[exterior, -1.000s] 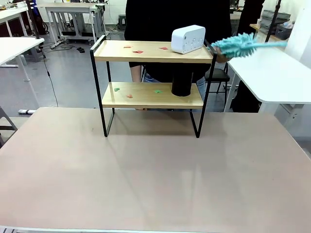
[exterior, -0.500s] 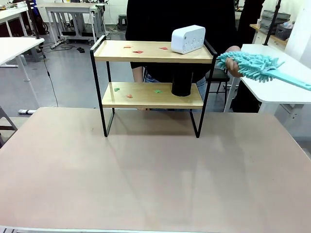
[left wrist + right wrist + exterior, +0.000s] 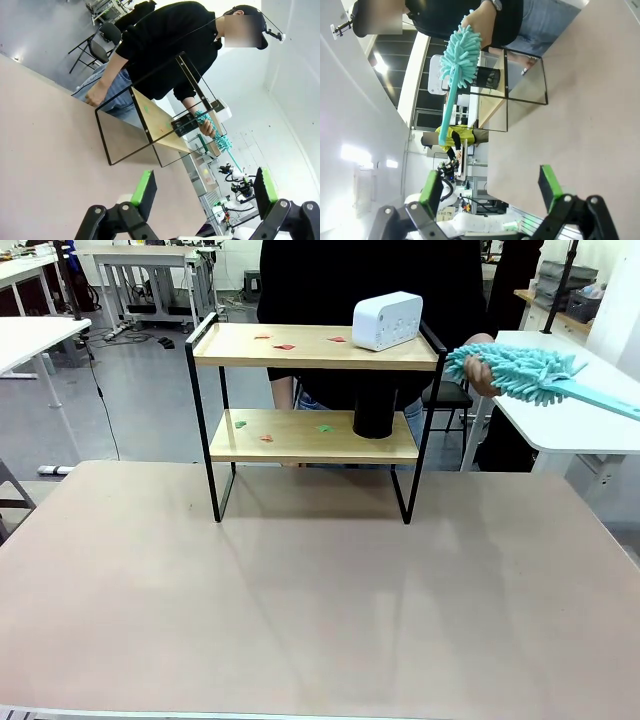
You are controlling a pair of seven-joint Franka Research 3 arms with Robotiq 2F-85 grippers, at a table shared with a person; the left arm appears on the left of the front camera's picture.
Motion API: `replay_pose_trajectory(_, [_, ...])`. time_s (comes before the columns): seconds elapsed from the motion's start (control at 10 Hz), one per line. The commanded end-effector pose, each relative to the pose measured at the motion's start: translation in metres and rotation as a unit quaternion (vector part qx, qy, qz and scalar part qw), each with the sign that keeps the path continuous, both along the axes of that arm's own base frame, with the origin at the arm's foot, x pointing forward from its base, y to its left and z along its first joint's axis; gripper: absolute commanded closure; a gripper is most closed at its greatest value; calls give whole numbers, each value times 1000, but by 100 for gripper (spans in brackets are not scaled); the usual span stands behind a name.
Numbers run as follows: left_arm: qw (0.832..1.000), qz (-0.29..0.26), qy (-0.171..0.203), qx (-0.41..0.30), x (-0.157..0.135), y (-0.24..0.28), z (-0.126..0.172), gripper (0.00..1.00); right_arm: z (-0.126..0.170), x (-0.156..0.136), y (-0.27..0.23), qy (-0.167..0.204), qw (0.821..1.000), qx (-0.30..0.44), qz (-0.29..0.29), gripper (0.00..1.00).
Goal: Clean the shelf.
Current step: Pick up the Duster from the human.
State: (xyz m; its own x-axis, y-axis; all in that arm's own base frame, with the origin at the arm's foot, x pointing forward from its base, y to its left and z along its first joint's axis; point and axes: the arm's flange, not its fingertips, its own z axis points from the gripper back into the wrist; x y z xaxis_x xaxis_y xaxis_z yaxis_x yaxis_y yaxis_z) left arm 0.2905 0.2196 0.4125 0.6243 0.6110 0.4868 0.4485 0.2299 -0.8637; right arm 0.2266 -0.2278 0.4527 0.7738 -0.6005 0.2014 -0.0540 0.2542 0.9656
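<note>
The shelf (image 3: 300, 353) stands toward the counter's (image 3: 320, 610) far side. A white box (image 3: 387, 320) sits on its top board and a black cylinder (image 3: 373, 412) on the lower one, with small red and green scraps (image 3: 284, 346) on both. Just right of it, a person's hand (image 3: 484, 371) grips a turquoise duster (image 3: 530, 375) by its fluffy head. The left claw (image 3: 204, 186) and right claw (image 3: 489, 190) both gape wide, empty.
</note>
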Motion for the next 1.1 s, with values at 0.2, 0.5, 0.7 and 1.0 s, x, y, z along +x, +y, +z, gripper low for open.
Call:
replay_pose_trajectory(0.2, [1000, -3, -12, 6, -4, -2, -1, 0, 0, 0, 0, 0, 1000, 0, 0, 0])
replay_pose_trajectory(0.5, [1000, -3, -12, 6, -4, -2, -1, 0, 39, 73, 2, -41, 992, -15, 115, 0])
replay_pose_trajectory(0.7, [1000, -3, -12, 6, -4, -2, -1, 0, 60, 118, 44, -35, 986, -39, 157, 0])
replay_pose_trajectory(1.0, [1000, -3, -12, 6, -4, -2, -1, 0, 46, 172, 119, 0, 978, -37, 204, 0])
